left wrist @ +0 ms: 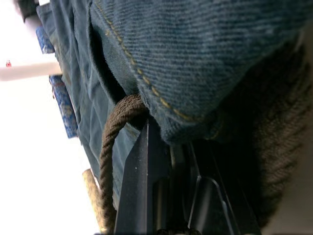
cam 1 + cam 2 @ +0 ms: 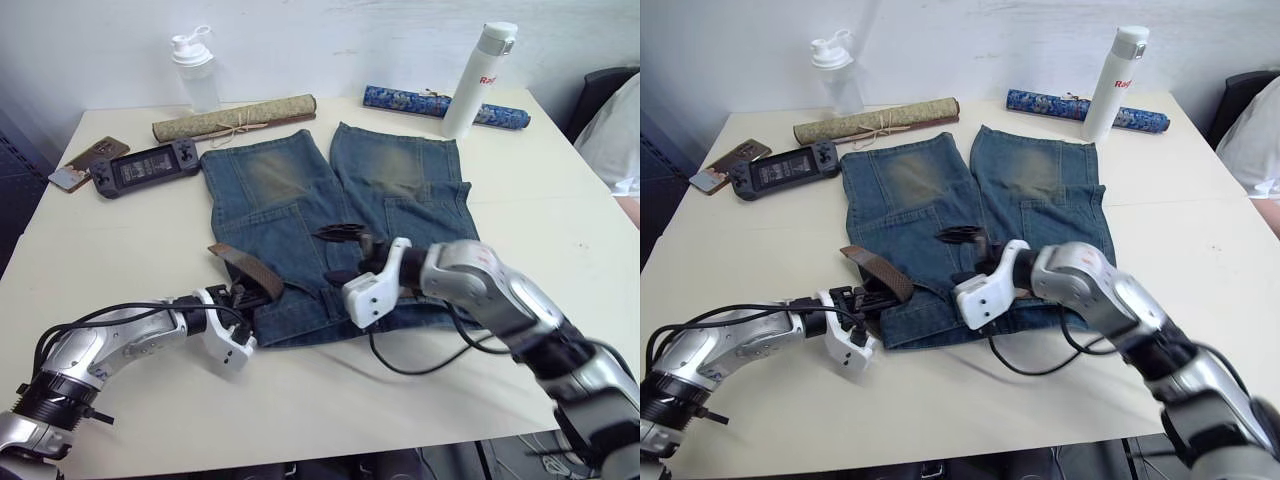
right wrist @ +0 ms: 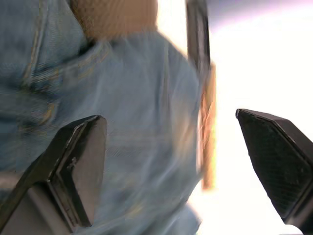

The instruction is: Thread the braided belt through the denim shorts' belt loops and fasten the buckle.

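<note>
Braided belt (image 2: 250, 268): lies at the near-left corner of the denim shorts, one tan-tabbed end slanting out over the cloth toward the far left, so the strap stays lined up with the waistband it must run along.
Denim shorts (image 2: 335, 215): spread flat in the middle of the table (image 2: 120, 240), waistband toward the near edge and legs pointing far, which puts the loops within both arms' reach.
Left gripper (image 2: 238, 296): sits at the near-left corner of the waistband; its wrist view shows a dark finger pressed beside the woven strap under a denim fold, but whether it is clenched on the belt cannot be told.
Right gripper (image 3: 171, 161): released, fingers spread wide over the denim near the waistband's middle (probably poised to receive the strap or lift a loop).
Belt loops: not clearly made out under the arms.
Buckle: cannot be picked out.
Progress: judged early, with most of the waistband bare of belt.
Surroundings: two rolled mats (image 2: 235, 118), a white bottle (image 2: 478, 80), a clear shaker (image 2: 195, 70) and a handheld console (image 2: 145, 168) lie along the far side, well apart from the work.
</note>
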### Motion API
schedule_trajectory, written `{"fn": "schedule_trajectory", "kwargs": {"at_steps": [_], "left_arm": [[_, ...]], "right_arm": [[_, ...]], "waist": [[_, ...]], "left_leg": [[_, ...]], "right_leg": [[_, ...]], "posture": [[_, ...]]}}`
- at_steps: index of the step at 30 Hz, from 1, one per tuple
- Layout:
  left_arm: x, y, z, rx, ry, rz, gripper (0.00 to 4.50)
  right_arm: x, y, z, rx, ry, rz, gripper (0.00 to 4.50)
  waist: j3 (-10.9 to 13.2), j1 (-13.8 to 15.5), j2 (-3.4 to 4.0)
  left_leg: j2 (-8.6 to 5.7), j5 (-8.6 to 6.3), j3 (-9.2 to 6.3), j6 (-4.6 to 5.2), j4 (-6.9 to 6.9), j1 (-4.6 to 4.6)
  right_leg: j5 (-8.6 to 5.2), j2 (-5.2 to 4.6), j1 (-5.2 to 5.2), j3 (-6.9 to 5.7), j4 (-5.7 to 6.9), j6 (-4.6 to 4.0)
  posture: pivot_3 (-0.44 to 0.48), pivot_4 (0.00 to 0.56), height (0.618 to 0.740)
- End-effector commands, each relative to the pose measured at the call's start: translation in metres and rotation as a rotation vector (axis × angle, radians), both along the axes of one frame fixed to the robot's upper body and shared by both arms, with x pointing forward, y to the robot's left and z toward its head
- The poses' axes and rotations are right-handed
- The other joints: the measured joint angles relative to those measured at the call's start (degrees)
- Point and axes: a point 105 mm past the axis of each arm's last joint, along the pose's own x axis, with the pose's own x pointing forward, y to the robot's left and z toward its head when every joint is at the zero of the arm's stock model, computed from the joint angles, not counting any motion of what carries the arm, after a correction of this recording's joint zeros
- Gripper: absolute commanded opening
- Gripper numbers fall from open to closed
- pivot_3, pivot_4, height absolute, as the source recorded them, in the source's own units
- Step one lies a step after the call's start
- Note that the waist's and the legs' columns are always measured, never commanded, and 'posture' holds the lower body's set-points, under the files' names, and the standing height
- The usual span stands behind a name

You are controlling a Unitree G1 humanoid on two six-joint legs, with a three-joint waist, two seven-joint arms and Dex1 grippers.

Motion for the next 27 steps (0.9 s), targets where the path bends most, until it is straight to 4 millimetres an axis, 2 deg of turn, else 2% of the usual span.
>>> {"fn": "schedule_trajectory", "kwargs": {"at_steps": [1,3,5,10,15,18,21,22,24,27], "left_arm": [[-0.002,-0.008,-0.003,-0.009,0.022,-0.045,0.06],[0.002,-0.009,0.001,-0.039,0.012,-0.037,0.06],[0.008,-0.004,0.015,-0.197,0.038,0.028,0.06],[0.012,0.020,0.051,-0.483,0.075,0.158,0.06],[0.016,0.043,0.076,-0.608,0.099,0.244,0.06],[0.020,0.037,0.090,-0.654,0.118,0.239,0.06],[0.020,0.009,0.103,-0.607,0.132,0.142,0.06],[0.018,-0.003,0.101,-0.525,0.120,0.089,0.06],[0.009,-0.021,0.083,-0.254,0.074,-0.046,0.06],[0.001,-0.026,0.056,-0.012,0.067,-0.151,0.06]], "right_arm": [[-0.006,0.015,-0.006,-0.115,-0.052,0.157,4.50],[0.000,0.023,-0.005,-0.129,-0.048,0.179,4.50],[0.008,0.019,-0.002,-0.071,0.013,0.134,4.50],[0.015,-0.006,0.006,0.104,0.146,0.010,4.50],[0.014,-0.032,0.013,0.252,0.214,-0.120,4.50],[0.014,-0.043,0.016,0.289,0.213,-0.187,4.50],[0.015,-0.053,0.017,0.335,0.220,-0.253,4.50],[0.015,-0.055,0.017,0.344,0.218,-0.271,4.50],[0.016,-0.060,0.017,0.353,0.213,-0.302,4.50],[0.017,-0.065,0.016,0.351,0.202,-0.329,4.50]], "waist": [[0.0,0.1,0.00],[0.0,-0.1,0.00],[0.0,0.1,0.00],[0.0,0.4,-0.08],[0.0,0.2,-0.08],[0.0,0.0,-0.08],[0.1,0.5,-0.09],[0.1,0.7,-0.10],[0.1,0.8,-0.10],[0.0,0.4,-0.09]], "left_leg": [[-0.02,-0.01,0.00,0.02,0.03,0.00],[-0.05,-0.03,0.05,0.11,0.15,-0.04],[-0.06,-0.02,0.04,0.14,0.25,-0.04],[-0.03,-0.03,-0.11,0.16,0.36,-0.09],[-0.01,-0.02,-0.15,0.13,0.38,-0.08],[-0.01,-0.02,-0.15,0.12,0.38,-0.08],[-0.03,-0.03,-0.15,0.12,0.40,-0.10],[-0.05,-0.03,-0.15,0.12,0.41,-0.10],[-0.08,-0.03,-0.13,0.12,0.43,-0.11],[-0.09,-0.03,-0.01,0.11,0.36,-0.07]], "right_leg": [[0.00,-0.01,0.03,-0.03,0.01,0.00],[0.01,-0.03,0.05,-0.02,0.05,0.03],[0.02,-0.05,0.07,-0.03,0.18,0.04],[0.01,-0.09,0.08,-0.07,0.28,0.04],[0.01,-0.07,0.08,-0.11,0.31,0.04],[0.01,-0.04,0.08,-0.11,0.31,0.04],[0.01,-0.02,0.08,-0.12,0.31,0.04],[0.01,-0.02,0.10,-0.12,0.31,0.04],[0.01,-0.01,0.09,-0.09,0.30,0.04],[0.01,0.02,0.06,-0.01,0.29,0.04]], "posture": [[0.000,0.150,0.717],[0.000,0.150,0.717],[0.000,0.150,0.717],[0.000,0.150,0.717],[0.000,0.150,0.717],[0.000,0.150,0.717],[0.000,0.150,0.717],[0.000,0.150,0.717],[0.000,0.150,0.717],[0.000,0.150,0.717]]}}
